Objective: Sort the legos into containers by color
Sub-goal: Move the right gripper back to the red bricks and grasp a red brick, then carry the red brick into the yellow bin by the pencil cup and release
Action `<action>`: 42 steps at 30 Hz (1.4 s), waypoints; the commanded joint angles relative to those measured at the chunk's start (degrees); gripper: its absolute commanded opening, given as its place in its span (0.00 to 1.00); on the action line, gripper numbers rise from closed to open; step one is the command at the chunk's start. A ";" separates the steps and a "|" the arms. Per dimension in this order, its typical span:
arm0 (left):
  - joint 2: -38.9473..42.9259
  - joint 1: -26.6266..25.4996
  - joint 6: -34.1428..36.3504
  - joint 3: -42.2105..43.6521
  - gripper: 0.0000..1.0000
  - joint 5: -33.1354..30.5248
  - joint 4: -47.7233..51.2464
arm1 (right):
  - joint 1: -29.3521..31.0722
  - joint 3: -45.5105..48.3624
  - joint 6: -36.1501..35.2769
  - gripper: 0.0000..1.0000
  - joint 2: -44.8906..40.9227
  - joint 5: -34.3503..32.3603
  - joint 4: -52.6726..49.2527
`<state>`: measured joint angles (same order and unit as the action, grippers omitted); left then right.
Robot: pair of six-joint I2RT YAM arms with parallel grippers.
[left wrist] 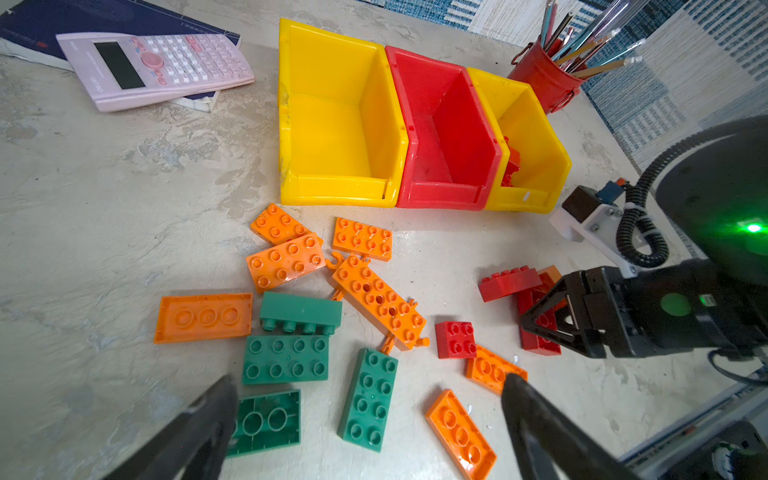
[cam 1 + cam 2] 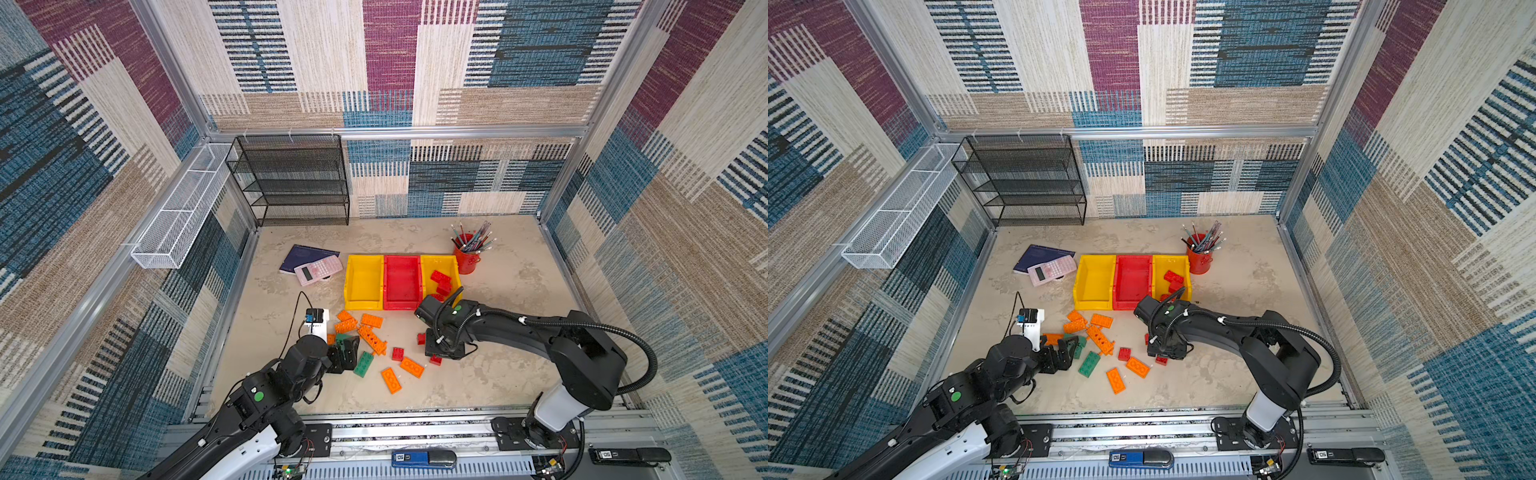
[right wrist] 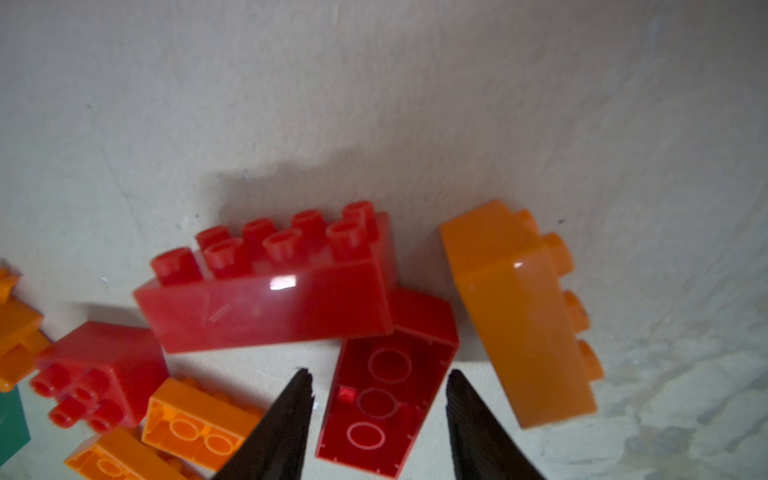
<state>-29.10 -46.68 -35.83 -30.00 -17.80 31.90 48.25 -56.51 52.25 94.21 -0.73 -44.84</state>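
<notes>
A pale tabletop [image 2: 498, 374] was seen from above, with two black robot arms reaching in from its near edge; three bins stood side by side at the middle: a yellow bin [image 2: 363, 305], a red bin [image 2: 401, 306] and a second yellow bin [image 2: 432, 262] (the one next to a red pencil cup [image 2: 466, 257]), which held a few red bricks [image 2: 440, 280]. Loose legos lay on the tabletop in front of the bins: orange bricks [image 1: 361, 239] nearest the bins and green bricks [image 1: 286, 359] closer to the left arm. The left end effector [image 1: 369, 379] hung above the green bricks, its jaws spread wide. The right end effector [image 3: 379, 372] pointed down at an upside-down red brick [image 3: 374, 419]; its jaws stood apart, one on either side of that brick, with a sliver of tabletop showing between one finger and the brick. A long red brick [image 3: 270, 307] rested tilted across one end of it; an orange brick on its side [image 3: 519, 316] lay just beside it.
</notes>
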 commanded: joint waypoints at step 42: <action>-15.40 0.98 11.03 -8.81 0.99 0.51 -12.54 | -18.04 -30.46 -19.89 0.31 11.75 -7.69 -1.71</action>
<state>-45.04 -45.84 -26.55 -38.11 -15.57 18.50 31.03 -85.38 35.57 103.96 -7.57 -48.58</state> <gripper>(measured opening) 0.993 0.346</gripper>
